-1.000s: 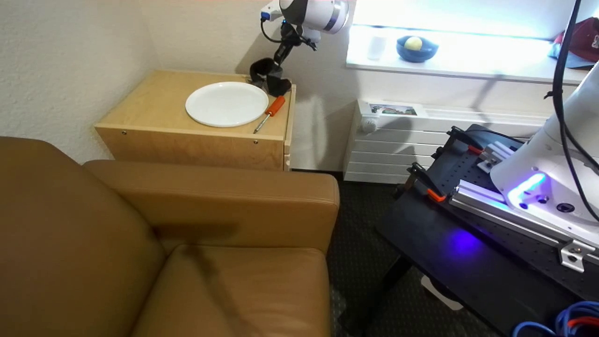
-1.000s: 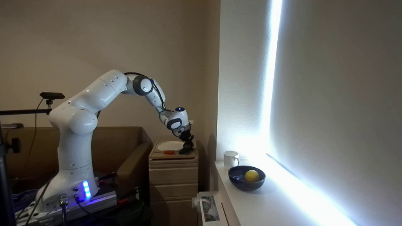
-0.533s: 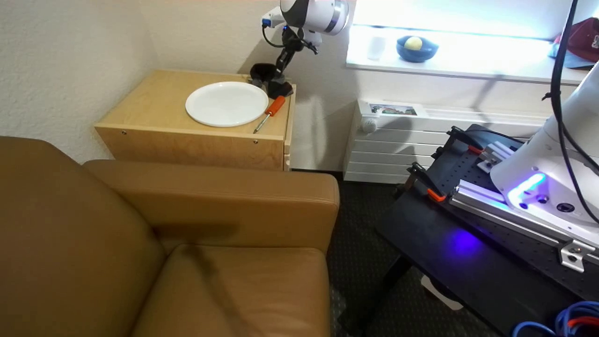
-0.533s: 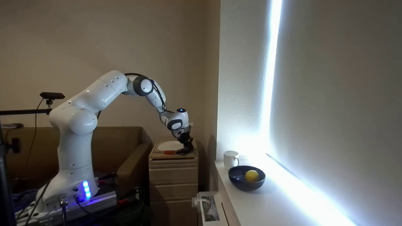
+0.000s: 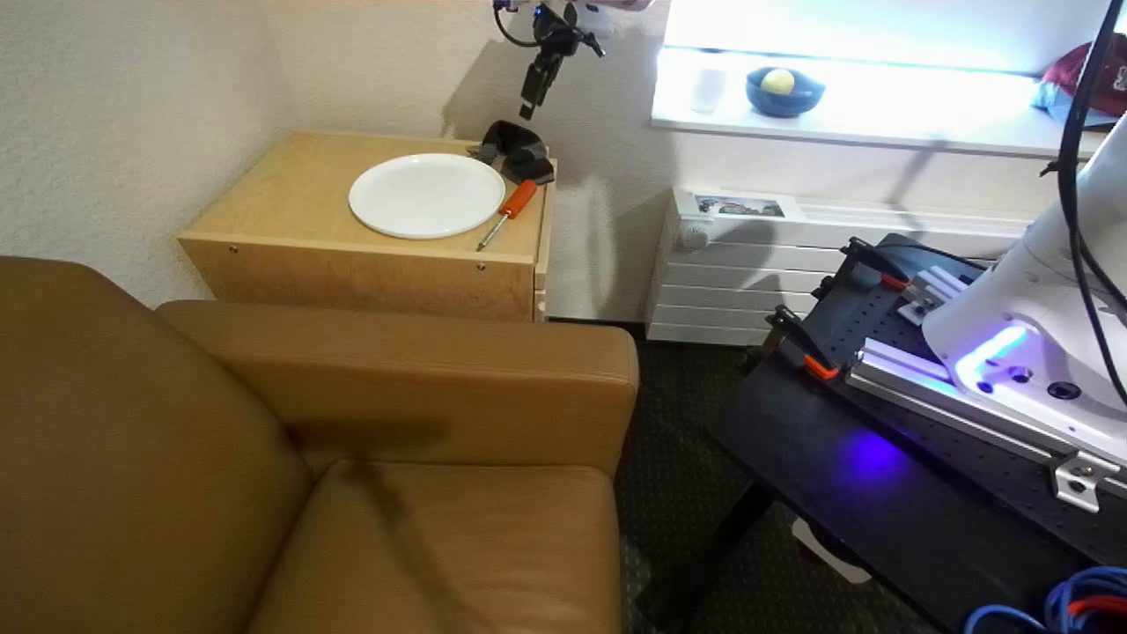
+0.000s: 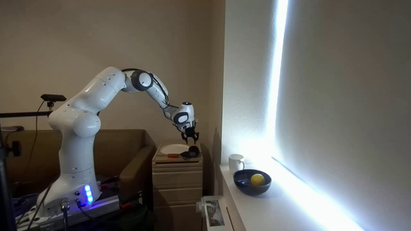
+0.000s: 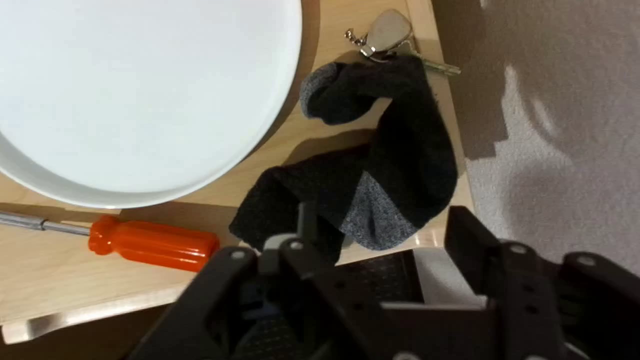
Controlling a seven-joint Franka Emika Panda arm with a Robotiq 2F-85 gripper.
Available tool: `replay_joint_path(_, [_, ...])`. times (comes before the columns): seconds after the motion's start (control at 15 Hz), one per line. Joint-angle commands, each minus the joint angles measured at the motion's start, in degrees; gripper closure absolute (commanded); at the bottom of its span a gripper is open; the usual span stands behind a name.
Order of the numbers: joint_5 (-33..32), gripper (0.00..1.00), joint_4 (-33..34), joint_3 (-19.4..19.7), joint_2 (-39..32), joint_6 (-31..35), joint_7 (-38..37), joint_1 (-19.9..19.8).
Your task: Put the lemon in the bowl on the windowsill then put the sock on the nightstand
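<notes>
White windowsill: bears the dark, glossy, round bowl with the round yellow lemon lying inside, where the curved sides presumably keep it from rolling off.
White handled mug: upright just beside the bowl, seemingly no part of the job.
Pale wooden nightstand: holds the large round white plate, which leaves, one would judge, only the margins for anything else.
Dark knitted sock with paler grey patches: lies bent and loosely bunched on the nightstand's corner, between plate and edges; one fold reaches the lower edge in the wrist view and may overhang, which is hard to tell.
Small metal keys: at the sock's upper bend, partly covered or just touching, one seeming to jut past the side.
Orange-handled screwdriver: beside the plate, handle end near the sock.
Black two-finger gripper: hangs above the sock, not touching it, fingers pointing down and apart, nothing between them; spread so, it should drag no cloth along.
Outlook: both placements look met; probably only a retreat is left. A finger snagging that fold could pull the sock down.
</notes>
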State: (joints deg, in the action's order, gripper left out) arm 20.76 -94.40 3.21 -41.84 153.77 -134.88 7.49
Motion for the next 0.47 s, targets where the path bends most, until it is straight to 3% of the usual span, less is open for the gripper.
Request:
replay_joint_path(0.0, [0.85,0.02,-8.84,-4.85,12.64,-5.82,6.16,-2.89])
replay_joint_path(0.27, [8.99,0.00,-15.34,-12.21,23.39,-3.49,18.32,-5.15])
replay_joint_path(0.33, [5.48,0.00,-8.46,-8.14,16.49,-4.58,12.54,-2.64])
replay_joint_path(0.4, [6.14,0.00,-9.52,-8.77,18.68,-4.72,13.11,-2.48])
